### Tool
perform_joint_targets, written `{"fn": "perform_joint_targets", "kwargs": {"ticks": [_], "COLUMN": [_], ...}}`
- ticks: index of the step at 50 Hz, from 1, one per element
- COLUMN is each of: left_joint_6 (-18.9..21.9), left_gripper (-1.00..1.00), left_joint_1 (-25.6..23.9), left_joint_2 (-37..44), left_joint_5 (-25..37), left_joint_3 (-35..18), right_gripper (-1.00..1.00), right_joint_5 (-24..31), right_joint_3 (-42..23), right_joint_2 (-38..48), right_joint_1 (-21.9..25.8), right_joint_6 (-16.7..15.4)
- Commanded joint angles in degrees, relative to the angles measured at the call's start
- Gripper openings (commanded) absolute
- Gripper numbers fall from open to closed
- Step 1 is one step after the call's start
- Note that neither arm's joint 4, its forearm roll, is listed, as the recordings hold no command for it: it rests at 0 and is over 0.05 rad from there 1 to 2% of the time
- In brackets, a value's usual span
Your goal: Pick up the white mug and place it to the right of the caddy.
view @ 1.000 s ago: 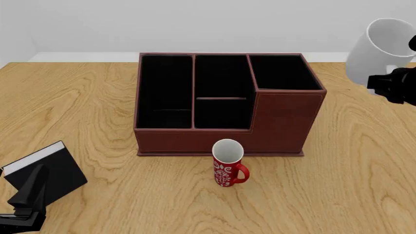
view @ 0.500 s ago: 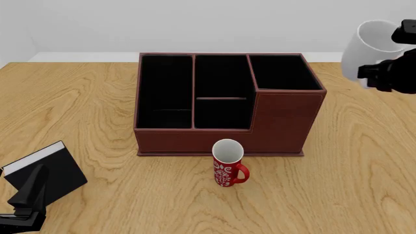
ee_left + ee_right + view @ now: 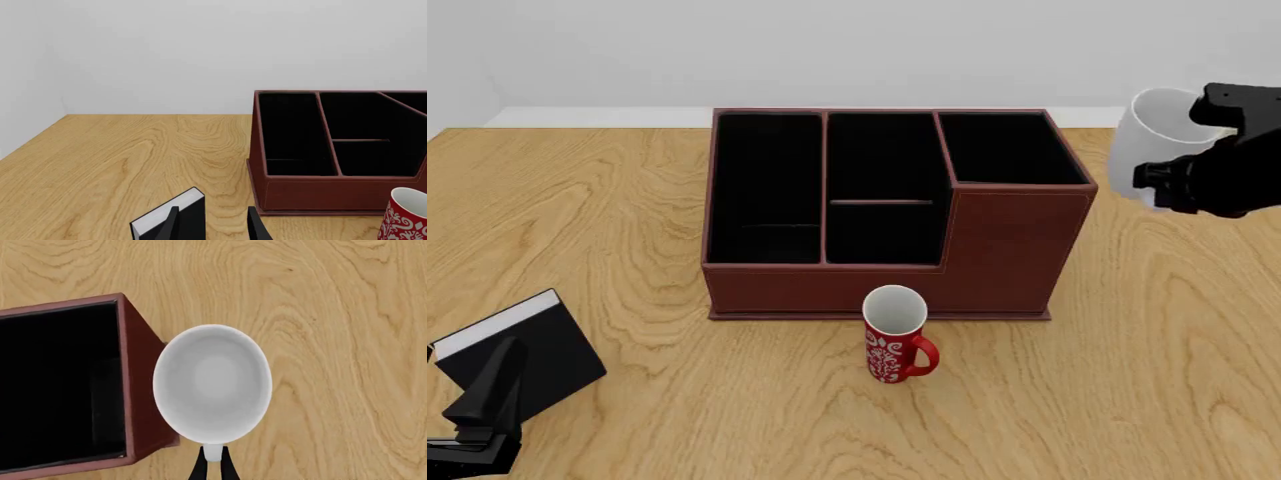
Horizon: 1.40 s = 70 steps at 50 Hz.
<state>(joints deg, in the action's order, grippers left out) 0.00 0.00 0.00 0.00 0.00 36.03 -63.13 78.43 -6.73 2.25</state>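
— Where's the right end effector (image 3: pixel 1174 172)?
— Front view, about 2 o'clock, raised, fingers pinched on the white mug (image 3: pixel 1145 140) handle.
— And the left end effector (image 3: pixel 481 415)?
— Low at 8 o'clock, fingers apart, gripping nothing.

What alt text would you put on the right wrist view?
Looking straight down into the empty white mug, held by its handle between the right gripper fingers at the frame's lower edge. The mug hangs over the wooden table, beside and partly overlapping the corner of the dark red-brown caddy, whose black-lined compartment fills the frame's other side.
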Motion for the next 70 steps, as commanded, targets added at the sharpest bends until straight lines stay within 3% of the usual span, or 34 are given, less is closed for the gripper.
{"fn": "perform_joint_targets", "kwargs": {"ticks": [1, 70], "left_joint_6": [0.00, 0.00], "left_gripper": [1.00, 1.00], "left_joint_1": [0.00, 0.00], "left_joint_2": [0.00, 0.00], "left_joint_5": [0.00, 0.00], "left_joint_3": [0.00, 0.00], "right_gripper": [-1.00, -1.00], "right_joint_5": [-0.96, -8.73], "right_joint_3": [0.95, 9.61], "right_joint_2": [1.22, 6.27], "right_joint_1": [-0.52, 0.52], "right_joint_6": [0.49, 0.38]}}
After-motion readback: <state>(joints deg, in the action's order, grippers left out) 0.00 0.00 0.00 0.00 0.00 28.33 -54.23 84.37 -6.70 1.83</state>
